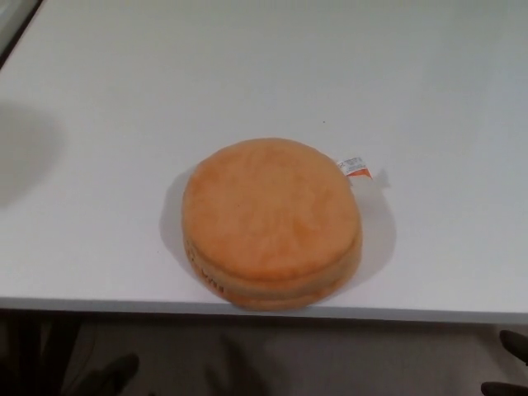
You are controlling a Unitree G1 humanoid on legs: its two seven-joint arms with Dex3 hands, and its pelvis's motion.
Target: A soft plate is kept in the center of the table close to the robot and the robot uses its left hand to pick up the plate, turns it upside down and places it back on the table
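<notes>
The soft plate (271, 221) is a thick, round orange plush disc lying flat on the white table (247, 74), close to the front edge. Its smooth, even face is turned up, and a small white and orange tag (354, 167) sticks out at its upper right. Only a dark tip of my left hand (115, 371) shows at the bottom left, below the table edge and well apart from the plate. A small dark part of my right hand (511, 367) shows at the bottom right corner, also below the edge.
The table's front edge (264, 313) runs across the bottom of the picture, just under the plate. A dark strip (12, 25) marks the table's far left corner. A soft shadow (25, 157) lies on the left of the tabletop.
</notes>
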